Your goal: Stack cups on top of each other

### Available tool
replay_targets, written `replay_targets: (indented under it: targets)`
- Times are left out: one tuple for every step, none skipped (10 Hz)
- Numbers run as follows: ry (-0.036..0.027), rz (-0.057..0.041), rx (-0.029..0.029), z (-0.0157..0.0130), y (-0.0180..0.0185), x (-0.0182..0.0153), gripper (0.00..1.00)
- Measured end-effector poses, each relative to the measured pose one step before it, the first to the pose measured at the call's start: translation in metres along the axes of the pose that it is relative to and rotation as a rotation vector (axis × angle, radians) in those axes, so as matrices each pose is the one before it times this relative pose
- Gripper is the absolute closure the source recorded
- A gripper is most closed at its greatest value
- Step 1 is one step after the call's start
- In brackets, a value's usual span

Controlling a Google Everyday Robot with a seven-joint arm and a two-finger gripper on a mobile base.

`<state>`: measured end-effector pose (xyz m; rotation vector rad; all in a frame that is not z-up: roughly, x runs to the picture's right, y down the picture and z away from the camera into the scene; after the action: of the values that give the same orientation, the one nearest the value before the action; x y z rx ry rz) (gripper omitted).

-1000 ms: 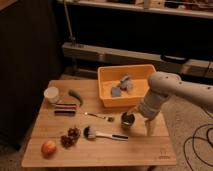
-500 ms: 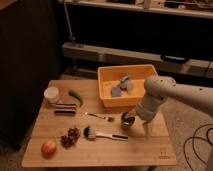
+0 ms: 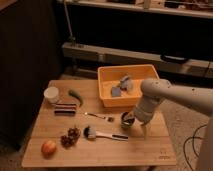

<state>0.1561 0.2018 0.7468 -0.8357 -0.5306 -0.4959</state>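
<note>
**A:** Where is the gripper [image 3: 131,120] sitting?

**B:** Low over the wooden table [image 3: 100,152], toward its 3 o'clock side, just in front of the orange bin [image 3: 112,97]. The white arm [image 3: 170,95] comes in from 3 o'clock and bends down to it.

**A:** Fingers?

**B:** Spread wide. They stand right at the dark cup [image 3: 126,120], which is upright on the table at the gripper's 9 o'clock side. I cannot tell whether they touch it.

**A:** And the pale green cup?

**B:** I cannot pick it out anywhere on the table. The bin holds a few greyish things [image 3: 122,86], too indistinct to name.

**A:** What else is on the table?

**B:** A white round container [image 3: 51,94] near the 10 o'clock corner, with a green pepper [image 3: 76,96] just at its 3 o'clock. Below them lies a dark striped bar [image 3: 65,108]. A fork [image 3: 97,116] lies near the middle, pointing toward the dark cup. At 6 o'clock from the fork is a brush with a pale handle [image 3: 102,134], with a bunch of dark grapes [image 3: 70,137] at the brush's 9 o'clock. An apple [image 3: 48,148] sits near the 8 o'clock corner.
</note>
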Motion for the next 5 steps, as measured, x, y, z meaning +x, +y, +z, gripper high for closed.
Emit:
replay_targets:
  targets:
    - [0.00097,0.00232,0.00071,0.00010,-0.00113,0.00084,0.20]
    - [0.00081,0.00463,0.00073,0.00000,-0.00029,0.00132,0.20]
    - [0.00031,0.00540,0.00056,0.00060,0.00027,0.00167,0.20]
    - [0.00251,0.00254,0.00208,0.00104,-0.00113,0.00155,0.25]
    - [0.00303,-0.00093,0.00031,0.00138,-0.00227,0.00039,0.34]
